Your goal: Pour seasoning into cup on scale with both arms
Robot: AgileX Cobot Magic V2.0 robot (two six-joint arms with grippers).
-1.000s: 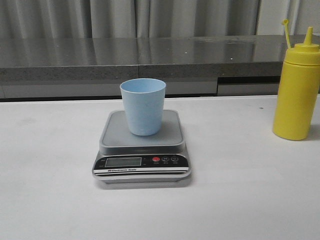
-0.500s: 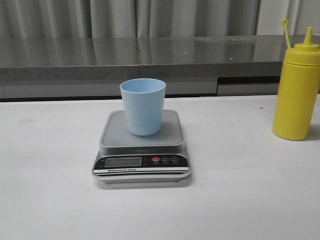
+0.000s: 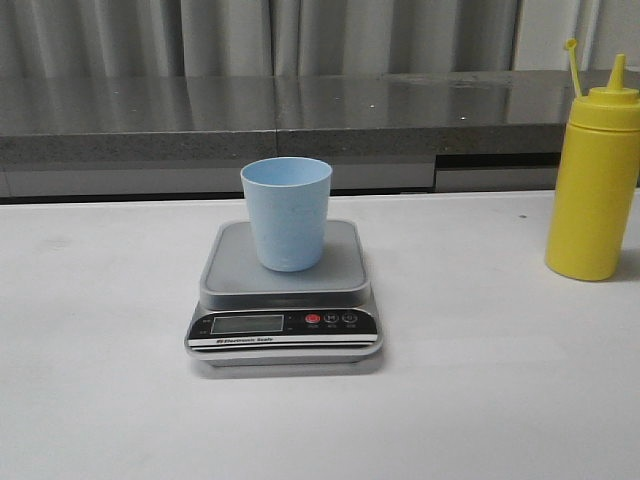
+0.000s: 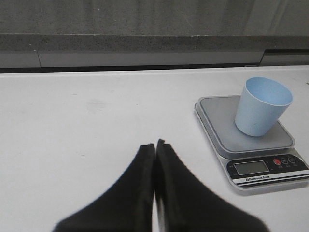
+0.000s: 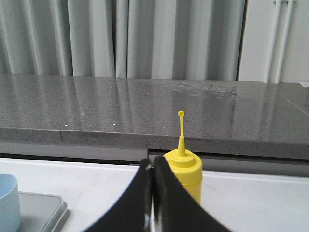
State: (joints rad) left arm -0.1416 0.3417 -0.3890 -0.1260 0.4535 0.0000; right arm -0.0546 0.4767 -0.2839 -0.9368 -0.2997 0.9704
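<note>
Seasoning [image 3: 592, 180] stands upright at the front view's right edge, well apart from the cup [image 3: 287, 212] on the centre scale [image 3: 283, 285]. Left claw [image 4: 154, 143] and right claw [image 5: 152, 163]: both closed, empty.

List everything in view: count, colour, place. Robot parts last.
cup: 1, pale blue, upright on the scale's platform, looks empty
scale: 1, silver-grey platform with a black front panel, centre of the table, display and buttons facing the camera
seasoning bottle: 1, yellow, standing upright on the table at the right edge of the front view, apart from the scale
table: 1, white, under everything
counter ledge: 1, dark grey stone, behind the table
curtain: grey, behind the ledge
left gripper: 1, black, jaws shut, empty, over bare table to the left of the scale
right gripper: 1, black, jaws shut, empty, facing the bottle
</note>
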